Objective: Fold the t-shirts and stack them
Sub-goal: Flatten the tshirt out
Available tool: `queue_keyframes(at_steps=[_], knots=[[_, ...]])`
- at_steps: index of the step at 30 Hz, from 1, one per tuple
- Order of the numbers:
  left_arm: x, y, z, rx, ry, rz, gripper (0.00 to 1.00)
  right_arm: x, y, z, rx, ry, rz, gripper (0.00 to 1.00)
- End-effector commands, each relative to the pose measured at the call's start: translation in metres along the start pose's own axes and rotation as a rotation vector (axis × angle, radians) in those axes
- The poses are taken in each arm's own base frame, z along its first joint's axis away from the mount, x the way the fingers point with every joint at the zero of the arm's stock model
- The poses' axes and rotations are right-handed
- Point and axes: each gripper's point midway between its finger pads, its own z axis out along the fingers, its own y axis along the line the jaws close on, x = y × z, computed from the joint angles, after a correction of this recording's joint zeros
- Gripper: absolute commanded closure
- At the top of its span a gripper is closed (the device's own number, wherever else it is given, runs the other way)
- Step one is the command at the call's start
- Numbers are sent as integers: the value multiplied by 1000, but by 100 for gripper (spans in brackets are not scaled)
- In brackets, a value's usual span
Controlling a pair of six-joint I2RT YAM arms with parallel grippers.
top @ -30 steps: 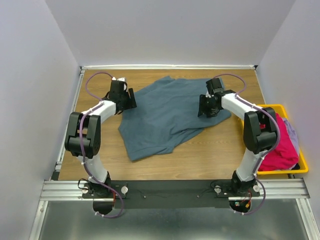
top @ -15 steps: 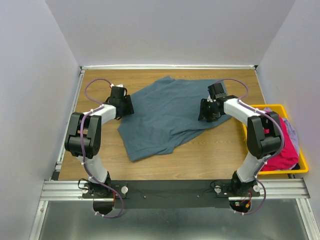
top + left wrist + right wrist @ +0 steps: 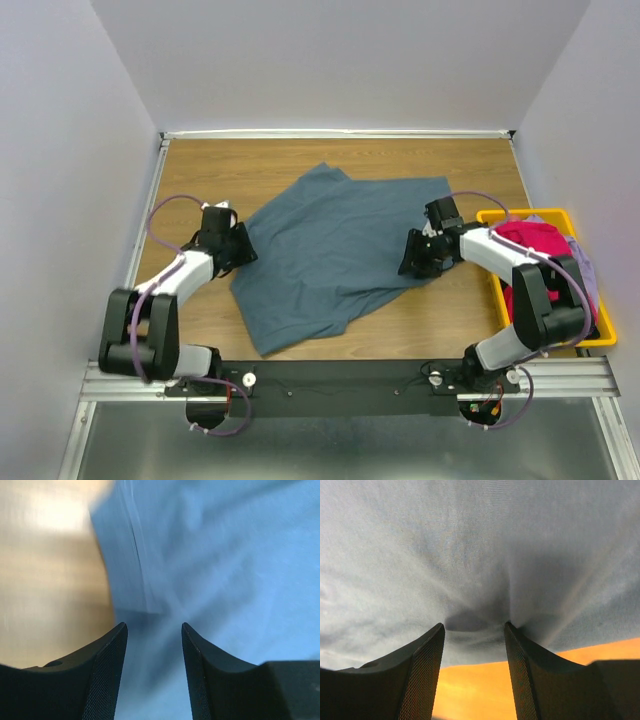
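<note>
A slate blue-grey t-shirt (image 3: 330, 245) lies spread and wrinkled on the wooden table (image 3: 200, 170). My left gripper (image 3: 240, 255) is low at the shirt's left edge; in the left wrist view its jaws (image 3: 152, 627) stand apart over the cloth (image 3: 225, 570) near a hem. My right gripper (image 3: 410, 255) is low at the shirt's right edge; in the right wrist view its jaws (image 3: 474, 626) stand apart, with the cloth (image 3: 470, 545) puckered at the fingertips and bare table between them. A magenta-pink shirt (image 3: 535, 238) and pale grey-blue cloth (image 3: 585, 265) lie in the bin.
The yellow plastic bin (image 3: 600, 340) stands at the table's right edge, beside my right arm. Grey walls close in the table on the left, back and right. Bare wood shows behind the shirt and along the near right.
Both grippers have moved toward the near edge and lower, and the blue-grey shirt has slid nearer with them. The left arm has folded back.
</note>
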Motion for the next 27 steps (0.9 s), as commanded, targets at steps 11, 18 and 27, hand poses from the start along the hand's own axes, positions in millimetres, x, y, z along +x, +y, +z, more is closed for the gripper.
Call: queue_keyframes(at_steps=[11,18,27], knots=[[-103,-53,-32,114,-179,88,22,-45,11,-42,59,-69,-121,36],[-136,-73,37,130,-58,260,14,-73,28,-16,6,-82,-135,37],[-123,-61,91,63,32,327,23,-63,21,3,10,-44,-140,37]])
